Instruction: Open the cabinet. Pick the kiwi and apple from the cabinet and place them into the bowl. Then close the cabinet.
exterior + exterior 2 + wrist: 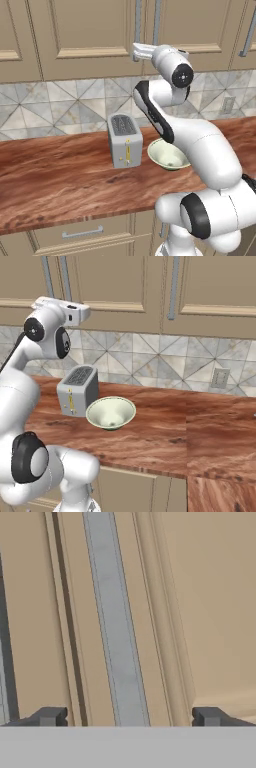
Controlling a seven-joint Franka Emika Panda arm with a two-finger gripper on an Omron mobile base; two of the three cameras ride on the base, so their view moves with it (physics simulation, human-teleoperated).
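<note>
I see the cabinet point(95, 35) shut above the counter point(55, 175). The bowl point(111, 412) sits beside the toaster point(77, 389). My gripper point(129, 716) is spread wide, its tips either side of a silver door handle point(116, 627).

Rendered kitchen: tan wall cabinets point(75, 35), tiled backsplash point(165, 368), wood counter point(55, 175), silver toaster point(125, 140).
</note>
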